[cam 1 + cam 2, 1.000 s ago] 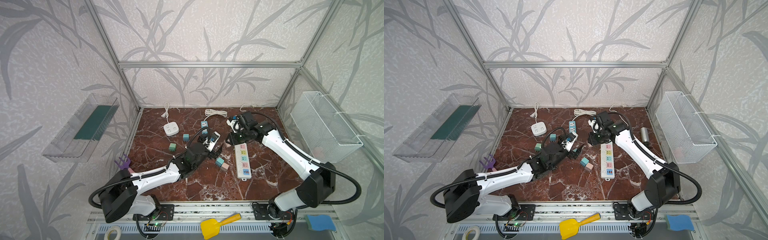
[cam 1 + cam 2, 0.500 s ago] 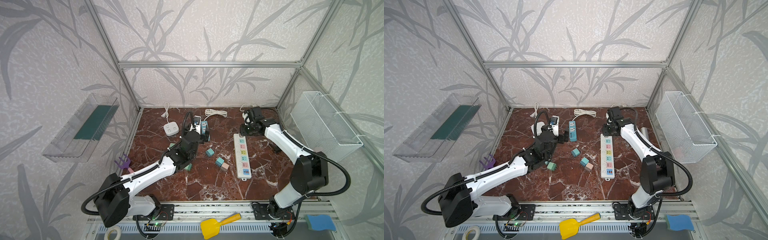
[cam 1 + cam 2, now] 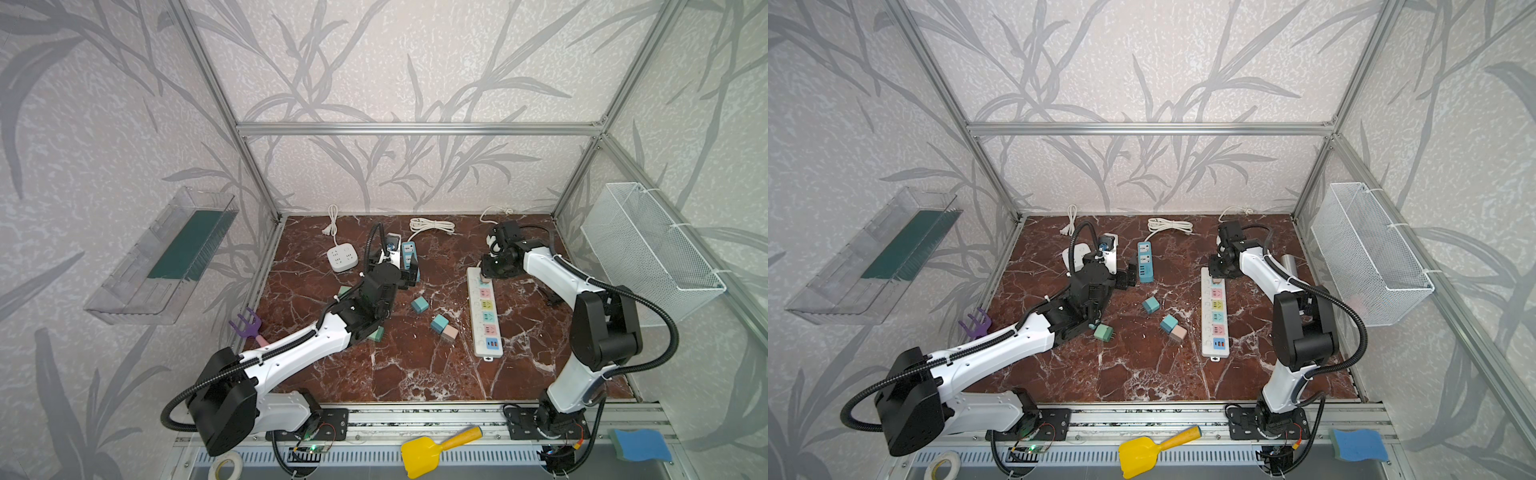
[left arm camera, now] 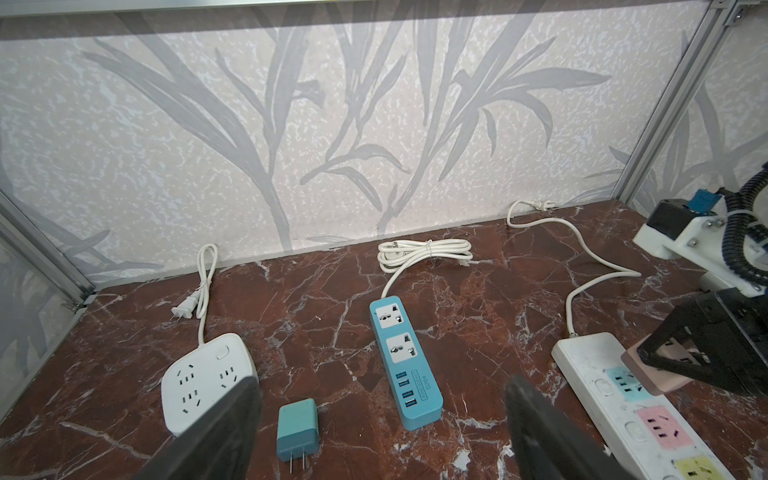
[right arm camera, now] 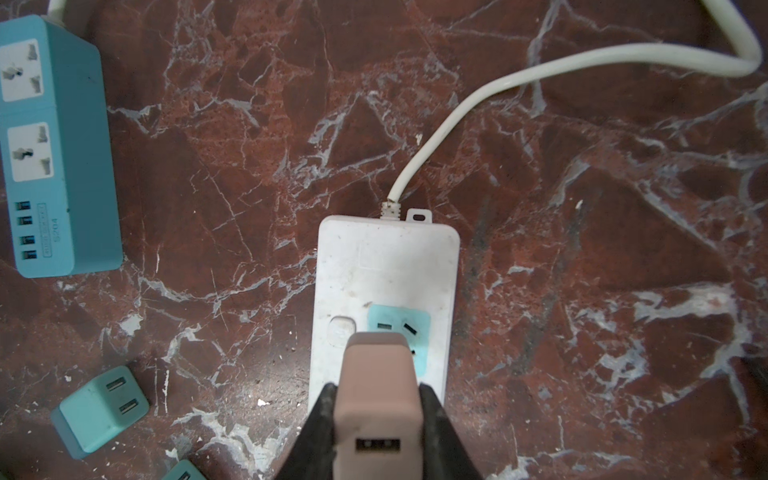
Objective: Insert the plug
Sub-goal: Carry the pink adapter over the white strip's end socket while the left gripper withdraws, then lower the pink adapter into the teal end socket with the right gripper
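Note:
My right gripper is shut on a pink plug, USB port facing the wrist camera. The plug stands over the teal socket at the cable end of the long white power strip. Its prongs are hidden, so I cannot tell if they are in. Both top views show the pink plug at the strip's far end. My left gripper is open and empty high over the floor. A teal plug lies on the floor below its fingers, beside a blue power strip.
A square white socket block lies left of the teal plug. Loose cube plugs are scattered mid-floor. A coiled white cable lies at the back wall. A wire basket hangs on the right wall.
My right gripper carried the pink plug down to the white strip's far end. My left arm swung back and left toward the blue strip.

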Robot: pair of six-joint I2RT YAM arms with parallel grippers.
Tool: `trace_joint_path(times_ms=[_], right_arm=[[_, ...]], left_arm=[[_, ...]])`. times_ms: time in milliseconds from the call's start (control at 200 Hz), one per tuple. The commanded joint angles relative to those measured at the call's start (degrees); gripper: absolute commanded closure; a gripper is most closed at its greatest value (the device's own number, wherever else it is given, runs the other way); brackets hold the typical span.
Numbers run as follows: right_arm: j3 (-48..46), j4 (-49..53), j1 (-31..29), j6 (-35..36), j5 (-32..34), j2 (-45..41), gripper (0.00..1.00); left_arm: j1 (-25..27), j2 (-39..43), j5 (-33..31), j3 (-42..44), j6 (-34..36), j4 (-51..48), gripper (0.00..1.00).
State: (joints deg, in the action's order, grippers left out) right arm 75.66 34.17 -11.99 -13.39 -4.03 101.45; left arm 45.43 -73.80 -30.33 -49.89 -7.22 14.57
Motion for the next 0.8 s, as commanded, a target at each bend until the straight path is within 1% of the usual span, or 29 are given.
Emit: trace_joint_path(times_ms=[0, 55, 135, 215, 475, 795], right_arm=[[-0.3, -0.3, 0.1, -0.4, -1.1, 1.4, 1.0], [-1.0, -1.0, 0.1, -0.2, -1.5, 1.3, 1.0], [-2.1, -1.3, 0.1, -0.3, 0.5, 0.7, 1.0], [-3.0, -2.0, 0.1, 0.2, 1.0, 0.4, 1.0], [-0.8, 0.2, 0.6, 1.7, 3.6, 1.0, 1.0], [-0.5, 1.5, 0.9, 1.8, 3.4, 2.0, 1.0]], left_arm=[[0.2, 0.3, 0.4, -0.5, -1.2, -0.6, 0.08], [0.2, 0.3, 0.4, -0.5, -1.1, -0.5, 0.08], [0.2, 0.2, 0.4, -0.4, -0.9, -0.5, 0.08], [0.2, 0.3, 0.4, -0.4, -1.0, -0.3, 0.08], [0.2, 0.2, 1.0, -0.4, -1.3, -0.5, 0.08], [0.2, 0.3, 1.2, -0.5, -1.3, -0.6, 0.08]])
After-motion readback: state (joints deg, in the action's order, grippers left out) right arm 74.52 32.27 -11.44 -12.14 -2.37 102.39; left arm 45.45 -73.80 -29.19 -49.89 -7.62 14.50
